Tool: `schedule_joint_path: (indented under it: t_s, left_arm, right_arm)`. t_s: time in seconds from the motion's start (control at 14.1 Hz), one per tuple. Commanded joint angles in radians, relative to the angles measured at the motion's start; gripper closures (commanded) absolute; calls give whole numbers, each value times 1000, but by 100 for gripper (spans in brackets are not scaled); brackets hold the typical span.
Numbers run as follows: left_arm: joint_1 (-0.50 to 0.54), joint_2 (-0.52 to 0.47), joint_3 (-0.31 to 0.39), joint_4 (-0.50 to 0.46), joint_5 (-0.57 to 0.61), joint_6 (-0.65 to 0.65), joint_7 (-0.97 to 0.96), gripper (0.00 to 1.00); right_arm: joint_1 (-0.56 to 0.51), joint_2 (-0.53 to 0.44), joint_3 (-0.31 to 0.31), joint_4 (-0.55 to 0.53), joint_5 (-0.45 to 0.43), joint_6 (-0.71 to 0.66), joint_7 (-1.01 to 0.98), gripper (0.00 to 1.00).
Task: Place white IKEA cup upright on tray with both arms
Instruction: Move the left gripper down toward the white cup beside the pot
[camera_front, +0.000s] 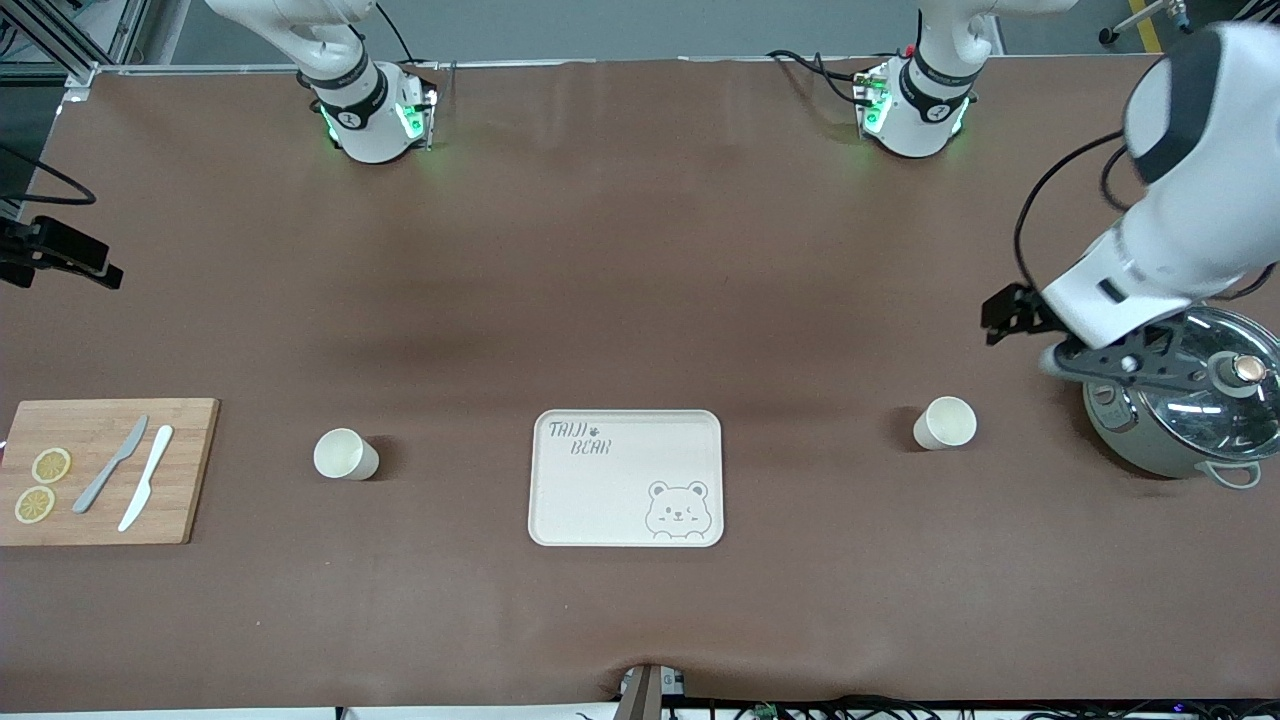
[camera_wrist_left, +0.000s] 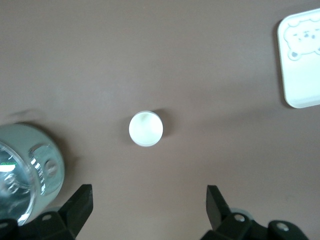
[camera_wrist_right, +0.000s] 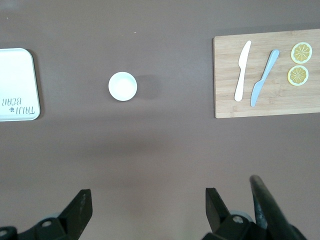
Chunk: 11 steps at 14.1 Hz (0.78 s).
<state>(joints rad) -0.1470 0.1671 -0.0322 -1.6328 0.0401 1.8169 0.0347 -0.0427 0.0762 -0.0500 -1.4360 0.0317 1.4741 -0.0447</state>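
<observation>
On table toward left arm's end, one white cup (camera_front: 944, 422) stands upright w/ mouth facing up, between tray (camera_front: 625, 530) & pot (camera_front: 1180, 420). Left gripper (camera_front: 1120, 365), jaws wide & empty, hangs beside pot, so cup sits trayward of it; left arm is nearer. Right gripper (camera_wrist_right: 145, 210), also wide, waits high; second cup (camera_front: 345, 454) lies between tray & cutting board (camera_front: 190, 470).

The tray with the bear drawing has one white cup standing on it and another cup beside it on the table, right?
Not quite. The tray is bare: the front view shows both cups on the table, one toward the right arm's end, the other toward the left arm's end.
</observation>
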Motion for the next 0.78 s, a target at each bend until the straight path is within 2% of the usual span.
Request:
schedule_joint_path:
  t_s: [0.0, 0.21, 0.57, 0.71]
  left_arm:
    - [7, -81, -3, -243, 1, 198, 7, 0]
    - [46, -52, -3, -332, 1, 339, 56, 0]
    - [110, 54, -3, -381, 1, 534, 143, 0]
    - [136, 90, -5, -427, 1, 652, 186, 0]
  right_arm:
    - [6, -6, 1, -8, -16, 6, 19, 0]
    - [1, -1, 1, 0, -16, 6, 19, 0]
    - [-2, 8, -1, 0, -16, 6, 19, 0]
    - [-5, 8, -1, 6, -18, 5, 11, 0]
